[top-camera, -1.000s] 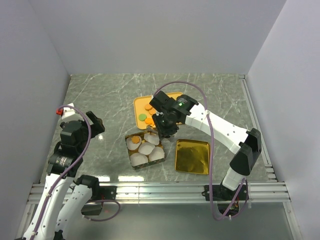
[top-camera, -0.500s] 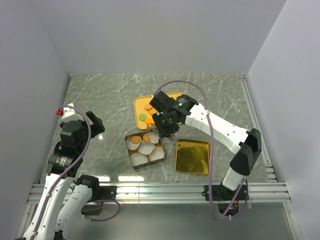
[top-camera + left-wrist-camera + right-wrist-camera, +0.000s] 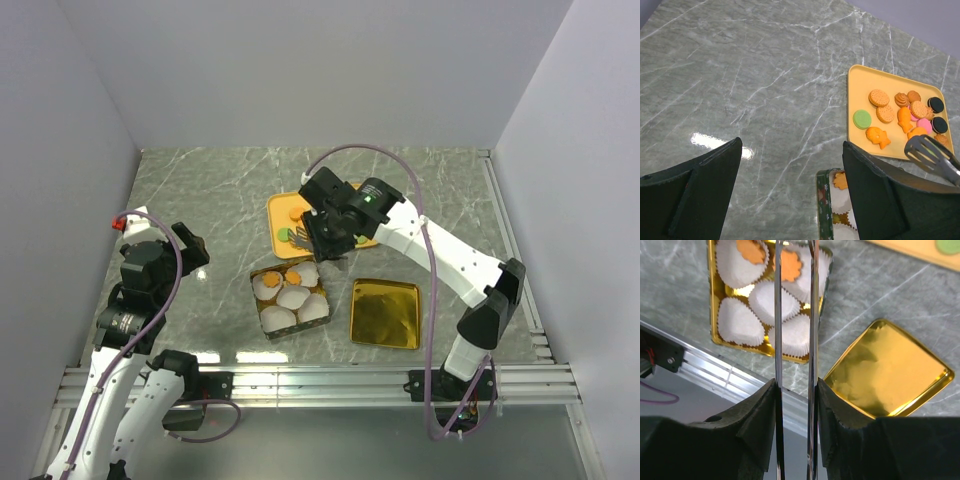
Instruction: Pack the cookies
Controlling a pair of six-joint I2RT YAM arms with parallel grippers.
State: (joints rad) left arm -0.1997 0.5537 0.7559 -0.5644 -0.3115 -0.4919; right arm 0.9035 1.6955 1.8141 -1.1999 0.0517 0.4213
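**Tongs Poised for Another Cookie**

The right pincer (image 3: 795, 385) is clamped on a pair of tongs (image 3: 778, 315). The blades stand slightly apart, and in the left wrist view their tip looks empty. Below this pincer sits the tin (image 3: 714, 295) of paper cups (image 3: 774, 302), two of which hold orange cookies. The gold lid (image 3: 885, 375) lies beside the tin on the tabletop (image 3: 740, 75). The loose cookies (image 3: 885, 114) lie on the tray (image 3: 860, 85), just beyond the tong tips. The left pincer (image 3: 790, 160) hangs wide open and empty, well away from the tray.

The step in hand looks like the reach for another cookie. The next move calls for the tips to straddle one flat biscuit, squeeze gently, then carry it to an unfilled cup.
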